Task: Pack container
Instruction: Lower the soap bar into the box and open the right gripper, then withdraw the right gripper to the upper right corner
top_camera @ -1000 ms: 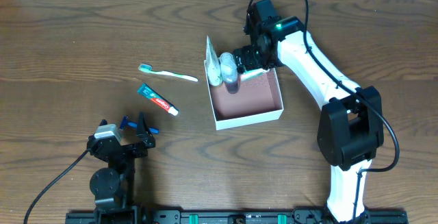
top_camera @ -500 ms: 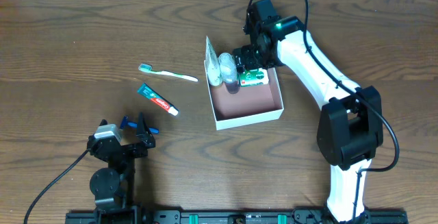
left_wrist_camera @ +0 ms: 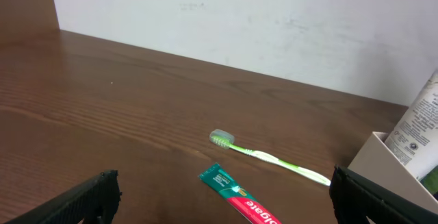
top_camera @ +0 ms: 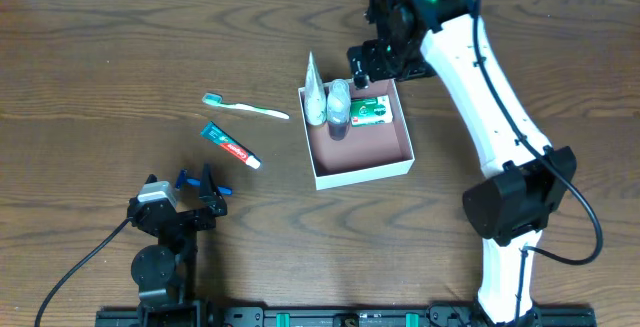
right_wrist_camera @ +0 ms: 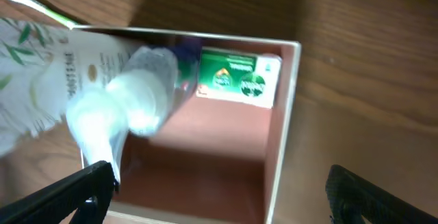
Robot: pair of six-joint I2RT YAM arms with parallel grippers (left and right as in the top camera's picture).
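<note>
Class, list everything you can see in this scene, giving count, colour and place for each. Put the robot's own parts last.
container: one, white walls with reddish-brown floor, right of table centre
tube: one, white, leaning at the container's left wall
bottle: one, pale, inside the container beside the tube
carton: one, green and white, inside the container's far side
toothbrush: one, green and white, on the table left of the container
toothpaste: one, green and red, just nearer than the toothbrush
table: one, brown wood
left tool: one, black, open, near left
right tool: one, black, open, above the container's far edge
</note>
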